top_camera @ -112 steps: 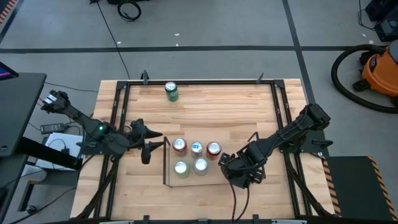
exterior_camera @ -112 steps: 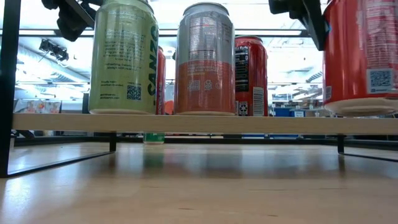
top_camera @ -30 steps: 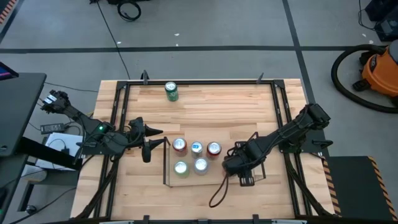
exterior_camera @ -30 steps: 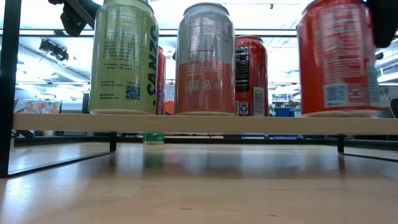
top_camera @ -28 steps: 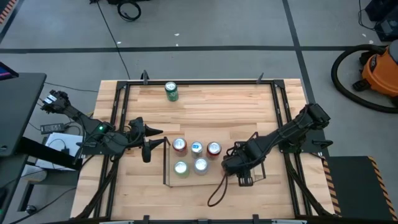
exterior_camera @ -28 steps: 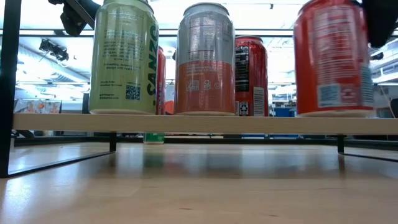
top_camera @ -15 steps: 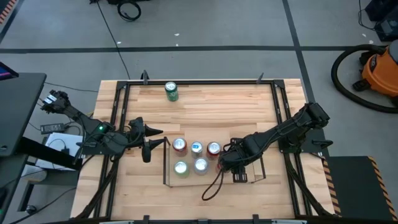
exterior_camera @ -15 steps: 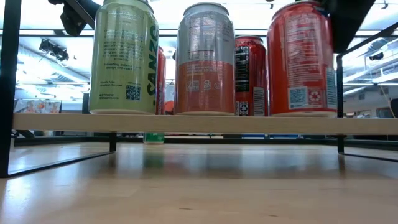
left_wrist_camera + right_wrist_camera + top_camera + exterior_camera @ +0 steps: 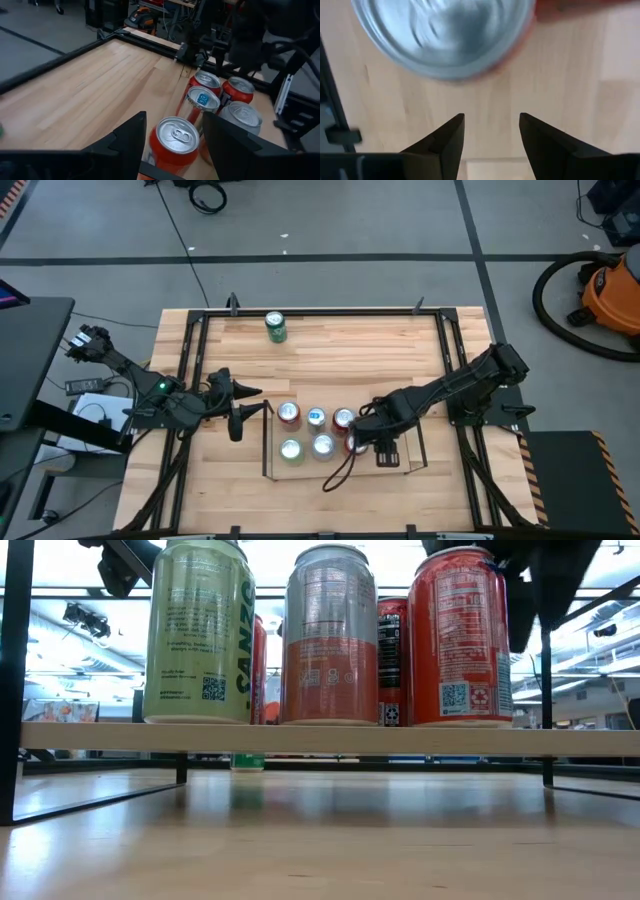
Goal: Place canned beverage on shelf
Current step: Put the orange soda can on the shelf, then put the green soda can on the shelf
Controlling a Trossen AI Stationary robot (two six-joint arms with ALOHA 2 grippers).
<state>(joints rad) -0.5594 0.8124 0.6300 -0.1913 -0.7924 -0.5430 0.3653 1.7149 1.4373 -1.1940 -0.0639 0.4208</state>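
Table (image 9: 330, 350) of pale wood, seen from above, with two dark robot arms reaching in from either side. Nearest the right hand (image 9: 362, 438) stands the shelf (image 9: 300, 737), a low frame of thin black rods with a pale wood floor.

The right hand is half open with nothing between its fingers. It hangs over the shelf floor, pressed close against the task's thing, a red can (image 9: 460, 635). This can stands upright on the shelf floor. It is just past the hand's fingertips, on the side that faces the other cans. Whether hand and can actually touch cannot be told.

Beyond the red can from the hand stand five more cans. Among them are a silver and orange can (image 9: 330, 635) and, farther off, a green labelled can (image 9: 200, 630). One more green can (image 9: 275, 327) stands alone, well away from the hand at the table's far edge. The left hand (image 9: 236, 418) waits just outside the shelf's other end.

The red can probably has thin metal walls, smooth and slippery, which dent if squeezed hard. It would be fairly heavy if full. It is tall on a narrow base, so a push high up could tip it. The best hold looks like across the middle of its side, below the rim.
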